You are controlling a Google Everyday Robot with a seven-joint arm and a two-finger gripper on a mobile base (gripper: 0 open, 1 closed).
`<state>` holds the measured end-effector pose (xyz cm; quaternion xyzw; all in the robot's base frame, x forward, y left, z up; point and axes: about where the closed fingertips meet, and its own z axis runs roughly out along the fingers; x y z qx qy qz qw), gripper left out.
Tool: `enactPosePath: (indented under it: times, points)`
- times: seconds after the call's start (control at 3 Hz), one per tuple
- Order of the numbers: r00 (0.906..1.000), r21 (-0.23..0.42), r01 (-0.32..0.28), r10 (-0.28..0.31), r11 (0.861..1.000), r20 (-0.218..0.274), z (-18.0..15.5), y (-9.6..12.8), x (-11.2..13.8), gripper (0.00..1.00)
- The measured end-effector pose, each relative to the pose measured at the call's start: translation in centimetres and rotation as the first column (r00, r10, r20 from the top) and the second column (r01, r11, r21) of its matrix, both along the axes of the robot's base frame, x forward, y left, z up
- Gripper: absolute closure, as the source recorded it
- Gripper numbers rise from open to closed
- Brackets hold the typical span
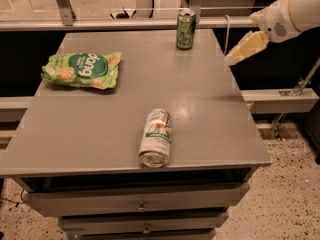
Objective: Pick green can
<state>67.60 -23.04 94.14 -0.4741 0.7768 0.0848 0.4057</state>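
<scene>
Atop grey table [210, 99] on speckled floor [290, 204], green can [186, 30] at far edge; claw [245, 48] beside table, state unclear.

White rounded arm [296, 13] with perforated grille [280, 30]; cream-yellow hand [235, 56] at upper right.

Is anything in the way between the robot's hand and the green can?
Nothing on the table is. The gripper hangs past the table's right edge, and the green can stands at the far edge. Only a thin pale wire shows between them; I cannot tell if it blocks the way.
</scene>
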Motion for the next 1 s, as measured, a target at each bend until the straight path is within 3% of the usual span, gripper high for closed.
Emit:
enactPosePath:
  times: [0.33, 1.0]
  points:
    - [0.9991, 0.159, 0.028, -0.032, 0.987, 0.026, -1.43, 2.22, 4.8, 0.0]
    - [0.9995, 0.191, 0.013, -0.018, 0.981, 0.026, -1.89, 3.14, 5.66, 0.0]
